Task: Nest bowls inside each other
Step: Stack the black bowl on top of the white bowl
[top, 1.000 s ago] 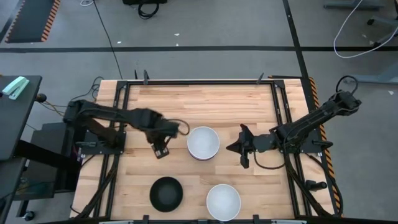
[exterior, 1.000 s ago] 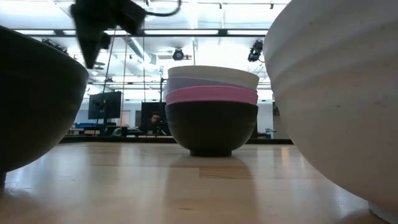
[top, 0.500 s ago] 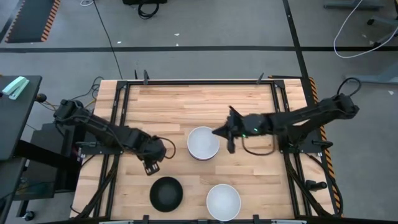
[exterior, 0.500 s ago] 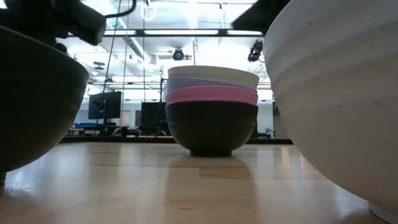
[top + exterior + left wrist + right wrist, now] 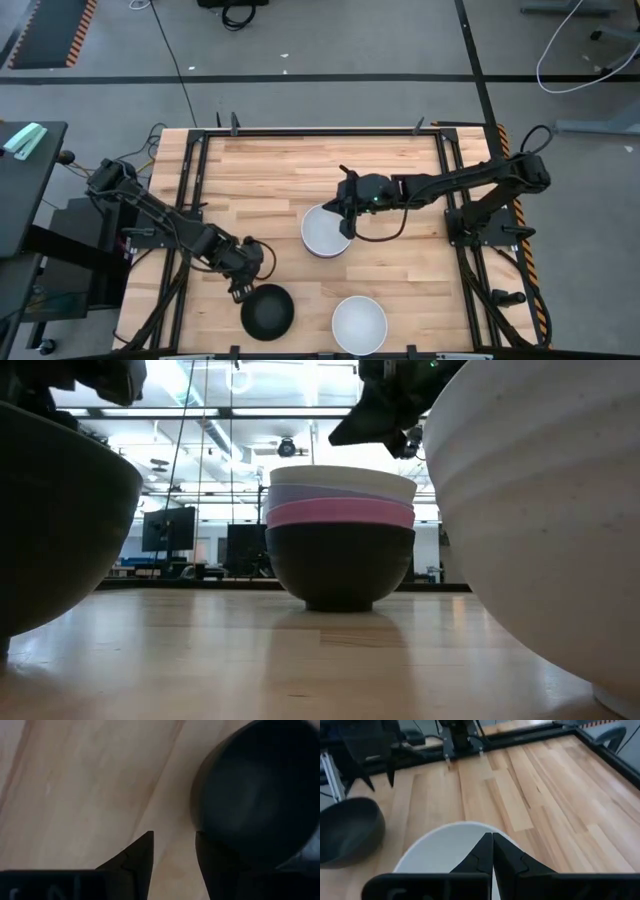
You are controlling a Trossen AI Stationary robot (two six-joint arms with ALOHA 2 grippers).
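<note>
A nested stack (image 5: 327, 232) stands mid-table on its black bottom bowl, with pink, lavender-blue and white bowls above it (image 5: 340, 530). A single black bowl (image 5: 267, 310) and a single white bowl (image 5: 359, 323) rest on their bases near the near edge. My left gripper (image 5: 243, 287) is open and hovers by the black bowl's far-left rim. In the left wrist view, its fingers (image 5: 172, 850) stand next to that bowl (image 5: 260, 795). My right gripper (image 5: 345, 220) is shut and hangs above the stack's far-right rim (image 5: 378, 415), over the top white bowl (image 5: 445, 850).
A black metal frame (image 5: 320, 131) borders the wooden table. Bare wood (image 5: 300, 170) lies between the stack and the far edge. In the low view the black bowl (image 5: 50, 530) and white bowl (image 5: 540, 510) fill the foreground on either side of the stack.
My left gripper has moved from beside the stack toward the near edge and down to the black bowl's far-left rim. My right gripper has swung from the table's right toward the stack and now hangs over its rim. No bowl has moved.
</note>
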